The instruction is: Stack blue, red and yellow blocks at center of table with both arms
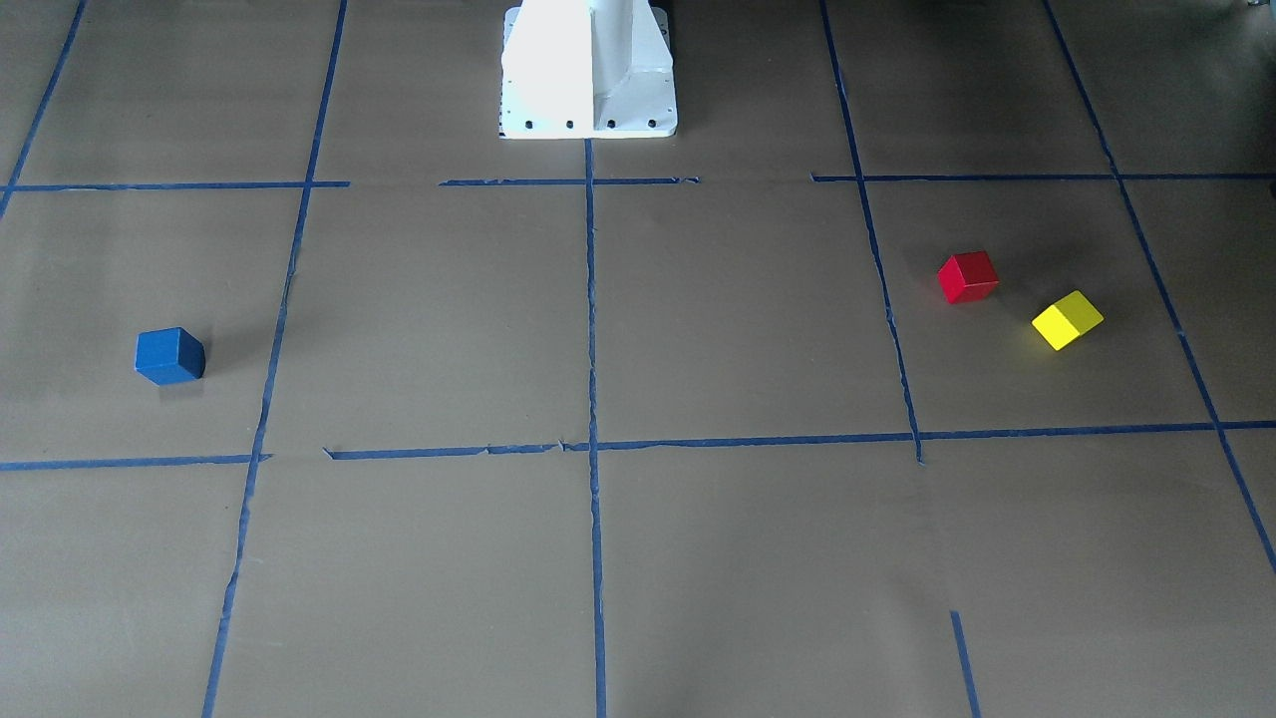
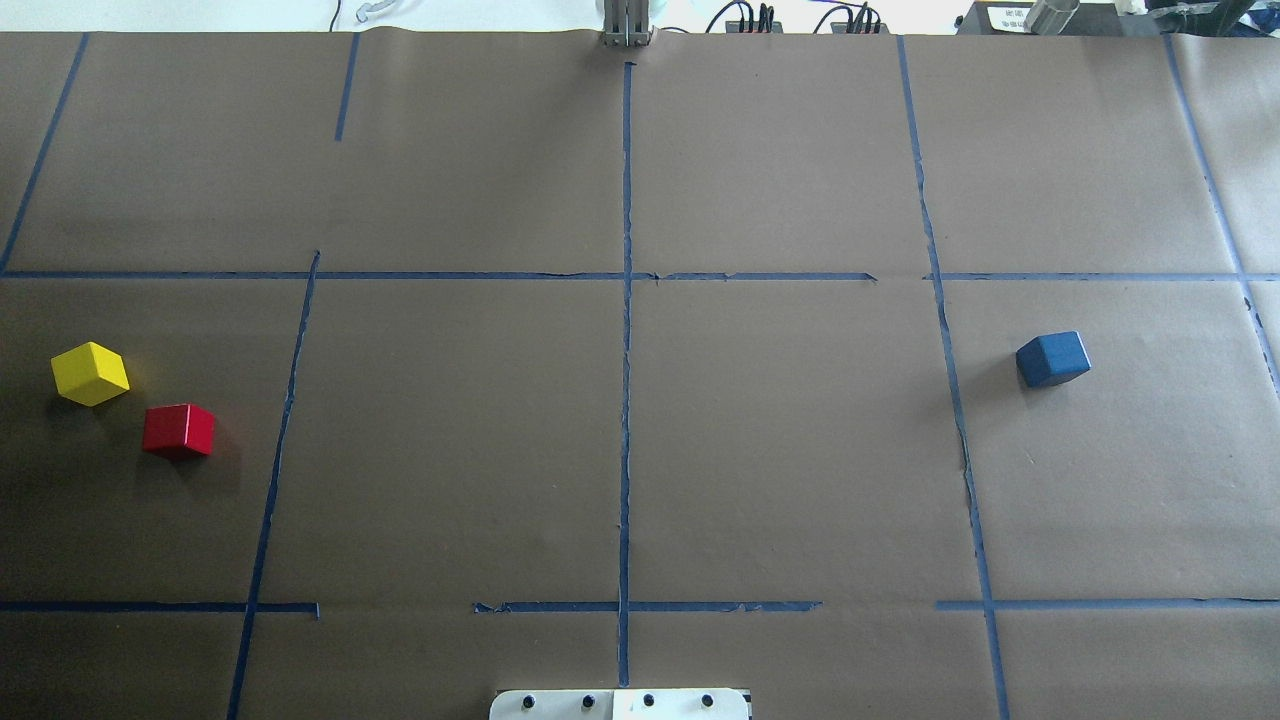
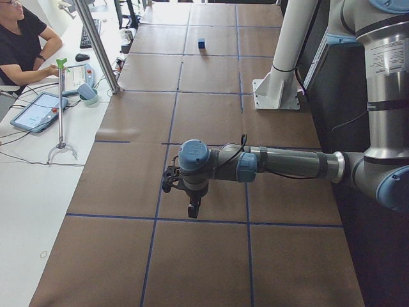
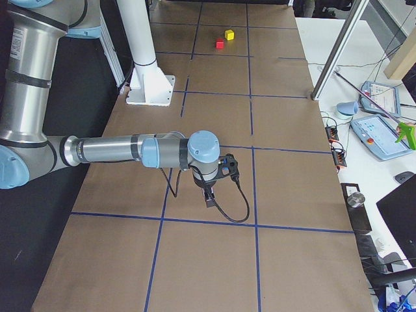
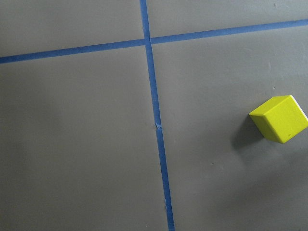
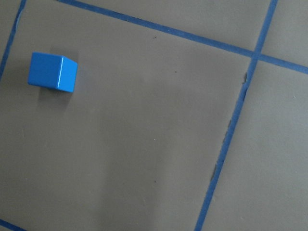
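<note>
The blue block lies alone on the robot's right side of the table. The red block and the yellow block lie close together on its left side, not touching. My left gripper shows only in the exterior left view, hanging over the table's left end; whether it is open or shut I cannot tell. My right gripper shows only in the exterior right view, and there too I cannot tell. The left wrist view has the yellow block, the right wrist view the blue block.
The white pedestal base stands at the robot's edge of the table, on the centre line. A person sits at a side desk with tablets beyond the table's far edge. A metal post rises at that edge.
</note>
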